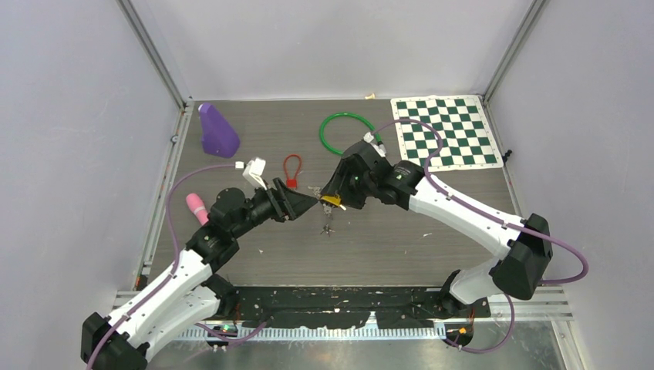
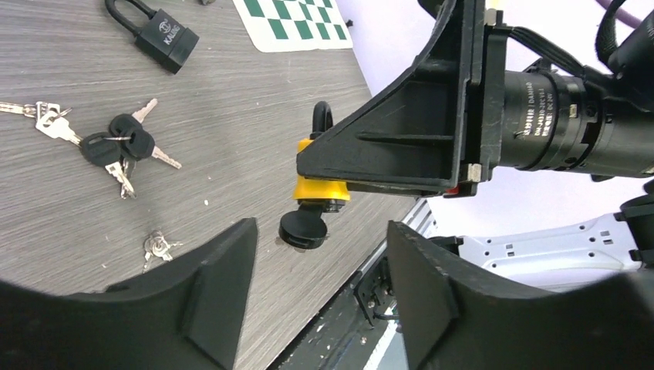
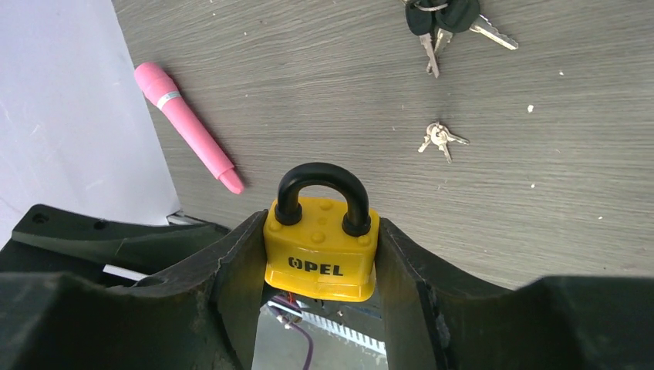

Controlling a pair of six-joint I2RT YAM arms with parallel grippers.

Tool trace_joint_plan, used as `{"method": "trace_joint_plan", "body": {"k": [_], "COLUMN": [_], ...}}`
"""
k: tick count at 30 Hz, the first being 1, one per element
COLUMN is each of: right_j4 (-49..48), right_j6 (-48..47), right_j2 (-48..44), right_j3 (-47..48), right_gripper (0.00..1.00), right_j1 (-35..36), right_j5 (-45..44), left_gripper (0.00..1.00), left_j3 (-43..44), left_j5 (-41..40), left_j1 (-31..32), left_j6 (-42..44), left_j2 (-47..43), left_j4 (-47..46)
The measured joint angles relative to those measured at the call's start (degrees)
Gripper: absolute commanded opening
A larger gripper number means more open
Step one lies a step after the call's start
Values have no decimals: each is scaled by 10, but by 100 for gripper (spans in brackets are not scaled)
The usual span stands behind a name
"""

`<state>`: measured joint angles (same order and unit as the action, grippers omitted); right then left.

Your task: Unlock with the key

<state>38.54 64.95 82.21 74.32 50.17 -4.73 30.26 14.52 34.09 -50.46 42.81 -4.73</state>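
Two pincers meet mid-tabletop (image 3: pixel 463 92). Your right pincer (image 3: pixel 320 225) clamps yellow padlock (image 3: pixel 320 250) by narrow edges, held off surface; black shackle (image 3: pixel 320 173) looks seated both ends. Black-headed key (image 2: pixel 302 229) sticks from padlock base, shaft in line with body, pointing at left pincer (image 2: pixel 320 254), your nearer arm. Left jaws apart, flanking key head, not touching.

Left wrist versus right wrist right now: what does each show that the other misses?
Left wrist only: a black-headed key stuck into the underside of the yellow padlock, a black padlock, the chessboard corner. Right wrist only: the shackle seated at both ends, a pink marker. Both: the yellow padlock clamped in the right gripper, the loose key bunch and small keys.
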Motion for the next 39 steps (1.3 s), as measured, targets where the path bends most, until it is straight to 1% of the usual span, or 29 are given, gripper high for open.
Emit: {"method": "trace_joint_plan", "body": {"k": [3,6,11,15,17,19,22,27,29,33,37,39], "right_j4": [8,8,8,9,8,8,8,9,10,13,16,17], "right_j6": [4,7,10,12,12,12,12,16,17,23,31,34], "right_j2": [0,0,-1,-2,-2,-2,-2,-3,-5,-16,-20,-20], "right_j3": [0,0,-3,-5,-6,-8,-10,-12,-12,-12,-12,-12], "right_gripper": [5,5,5,5,5,5,5,5,5,5,5,5], "right_j1": [-2,-2,-2,-2,-2,-2,-2,-2,-2,-4,-4,-4], "right_j5": [2,9,14,18,19,21,21,20,19,17,18,19], "left_gripper": [71,65,64,58,60,66,69,69,67,57,51,46], "left_j3": [-7,-9,-11,-11,-14,-18,-26,-48,-63,-98,-109,-109], "left_j5": [0,-2,-2,7,13,18,21,8,-5,-36,-64,-81], "left_j1": [0,0,0,0,0,0,0,14,33,76,103,117], "left_j6": [0,-1,-2,-7,-11,-16,-17,1,6,16,19,26], "left_j2": [1,7,20,34,40,43,42,10,-16,-56,-52,-40], "left_j4": [-1,-3,-22,-43,-55,-61,-63,-55,-53,-53,-58,-70]}}
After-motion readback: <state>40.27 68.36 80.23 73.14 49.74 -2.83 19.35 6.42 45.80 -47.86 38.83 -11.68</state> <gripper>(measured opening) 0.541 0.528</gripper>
